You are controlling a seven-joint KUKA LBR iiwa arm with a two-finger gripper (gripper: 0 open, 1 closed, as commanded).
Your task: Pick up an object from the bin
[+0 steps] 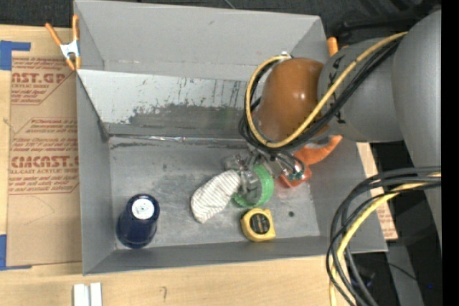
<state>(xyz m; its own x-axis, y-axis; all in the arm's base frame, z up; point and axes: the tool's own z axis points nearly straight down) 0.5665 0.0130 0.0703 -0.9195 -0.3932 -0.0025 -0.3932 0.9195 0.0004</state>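
My gripper [247,181] reaches down in the right part of the bin, its metal fingers right over a green ring-shaped thing [263,186]. A white-grey cloth bundle [214,198] lies just left of the fingers, touching or almost touching them. A yellow tape measure [257,224] sits just below, near the bin's front wall. An orange-red thing [295,175] pokes out to the right, partly hidden by the arm. The fingers sit too close to the green thing and the cloth to read their state.
A dark blue bottle with a white cap [138,221] stands in the front left corner. The arm with its brown dome and yellow cables covers the bin's right side.
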